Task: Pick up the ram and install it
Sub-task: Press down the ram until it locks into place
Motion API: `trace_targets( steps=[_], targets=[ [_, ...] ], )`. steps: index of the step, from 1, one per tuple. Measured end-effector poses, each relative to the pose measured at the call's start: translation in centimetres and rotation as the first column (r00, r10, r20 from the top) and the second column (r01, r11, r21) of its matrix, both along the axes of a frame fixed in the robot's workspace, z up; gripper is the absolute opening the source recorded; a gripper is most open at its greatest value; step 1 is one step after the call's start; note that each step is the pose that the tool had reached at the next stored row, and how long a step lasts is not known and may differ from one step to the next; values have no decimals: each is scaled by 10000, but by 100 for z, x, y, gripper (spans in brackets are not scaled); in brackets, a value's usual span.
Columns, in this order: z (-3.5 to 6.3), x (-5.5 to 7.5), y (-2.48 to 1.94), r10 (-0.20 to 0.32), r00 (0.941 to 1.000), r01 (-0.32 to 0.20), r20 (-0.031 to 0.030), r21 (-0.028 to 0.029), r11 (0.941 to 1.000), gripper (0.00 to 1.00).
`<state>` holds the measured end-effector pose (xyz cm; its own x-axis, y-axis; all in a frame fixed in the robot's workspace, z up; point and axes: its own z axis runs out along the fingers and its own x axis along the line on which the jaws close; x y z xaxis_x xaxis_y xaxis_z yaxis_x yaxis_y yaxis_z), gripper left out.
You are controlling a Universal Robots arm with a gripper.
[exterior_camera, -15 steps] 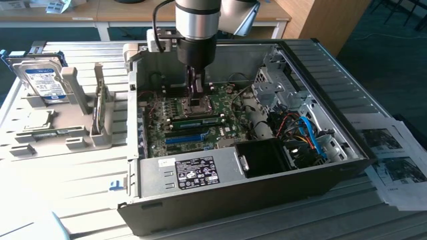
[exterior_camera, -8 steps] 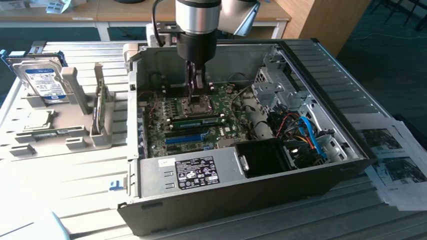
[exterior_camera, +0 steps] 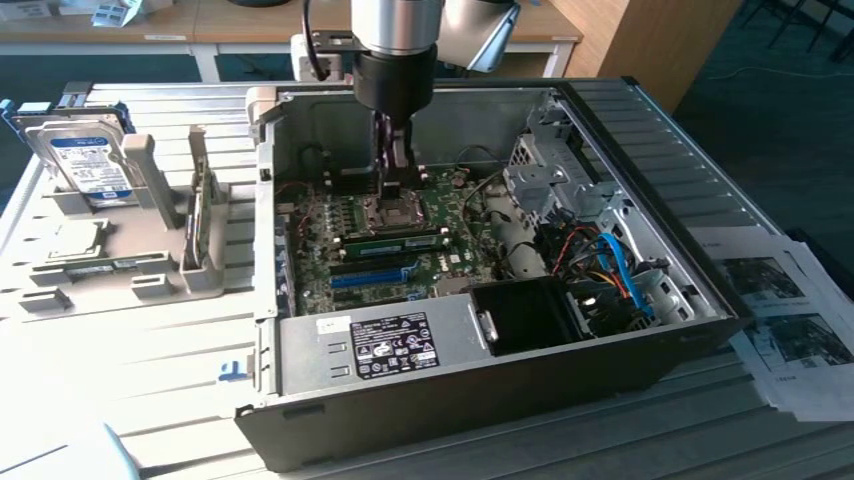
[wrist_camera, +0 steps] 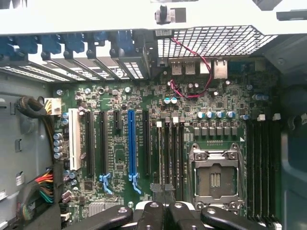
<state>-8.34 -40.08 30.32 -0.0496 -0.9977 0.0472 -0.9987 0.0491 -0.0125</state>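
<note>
My claw (exterior_camera: 395,178), closed w/ nothing in it, sits low inside the case (exterior_camera: 694,290) over the mobo (exterior_camera: 320,225), right above the ram (exterior_camera: 396,242), which already lies seated in its slot near the CPU socket (wrist_camera: 214,177), so install looks basically done.

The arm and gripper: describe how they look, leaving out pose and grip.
The arm is a smooth silver-grey cylinder ending in a black wrist collar, with a black cable running beside it. The gripper is black, with slim dark fingers; in the wrist view its linkages are glossy black with silver round pivot bolts.
</note>
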Motion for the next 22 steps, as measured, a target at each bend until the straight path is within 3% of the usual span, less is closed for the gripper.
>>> trace_targets(
  steps=[15, 22],
  targets=[
    [3, 5, 0, 2, 10000, -2, -1, -2, 10000, 10],
    [2, 118, 0, 1, 10000, -1, -1, 0, 10000, 10]
  ],
)
